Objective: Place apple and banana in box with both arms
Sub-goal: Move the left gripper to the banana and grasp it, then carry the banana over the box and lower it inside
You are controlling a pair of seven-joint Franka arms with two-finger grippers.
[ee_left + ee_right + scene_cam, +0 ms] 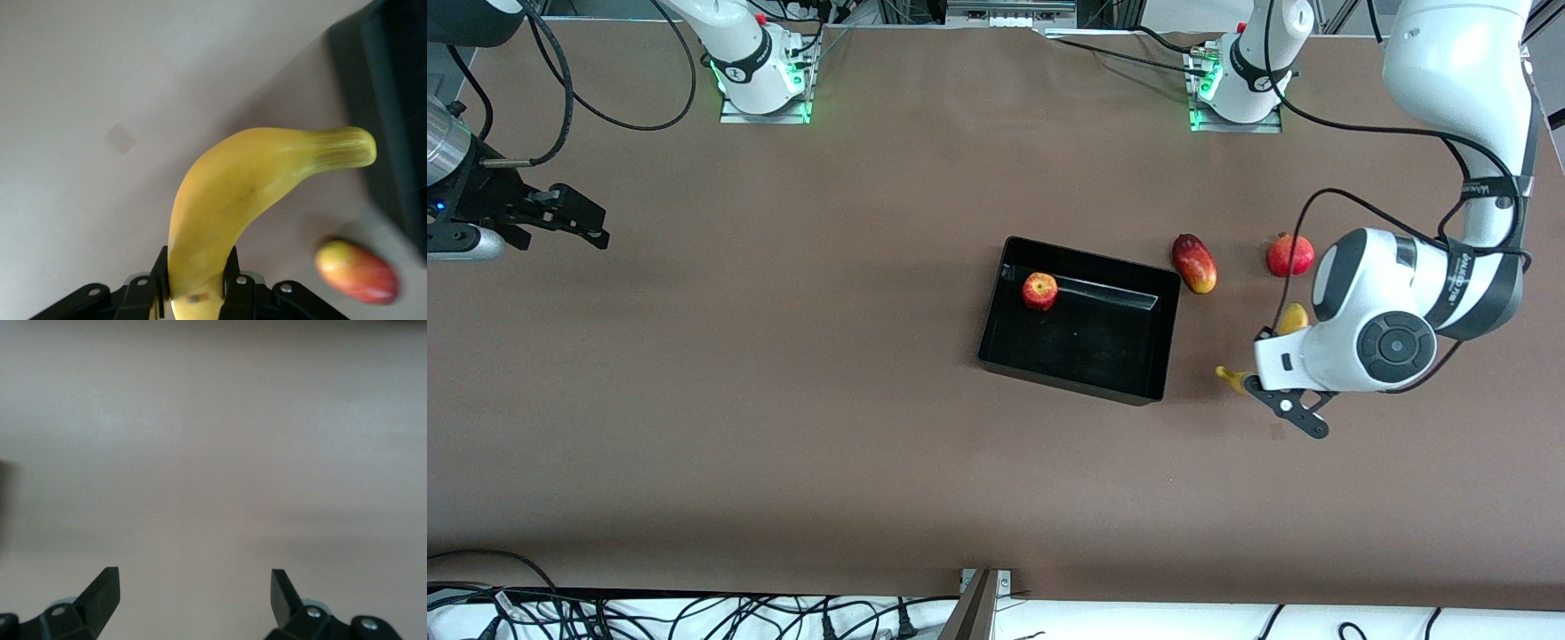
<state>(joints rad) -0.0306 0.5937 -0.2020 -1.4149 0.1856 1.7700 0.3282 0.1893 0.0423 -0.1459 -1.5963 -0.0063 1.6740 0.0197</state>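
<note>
While the apple (pixel 1040 291) sits inside the box (pixel 1161 356), in the corner toward the robots' bases and the right arm's end, the banana (pixel 1294 317) is held by the left claw (pixel 195 287). The banana is pinched near one end between the two black fingers (pixel 159 277), and its curved body sticks out past them, as seen in the left wrist view. The left arm (pixel 1458 107) is bent sharply: it comes down from its base, folds at the elbow, and its big white wrist is turned toward the box. Most of the banana is hidden under that wrist in the front view, with only a yellow bit at each side showing. The left claw is over the brown surface (pixel 783 400), just beside the box on the left arm's end.

A mango (pixel 1194 263) lies on the surface near the box, and a pomegranate (pixel 1290 255) lies near the mango, toward the left arm's end. Neither one is touched.

The right claw (pixel 195 595) is seen at the right arm's end of the surface, well apart from the box. Its fingers are spread wide and nothing is held between them. Only bare surface is seen under it. The right arm waits there.
</note>
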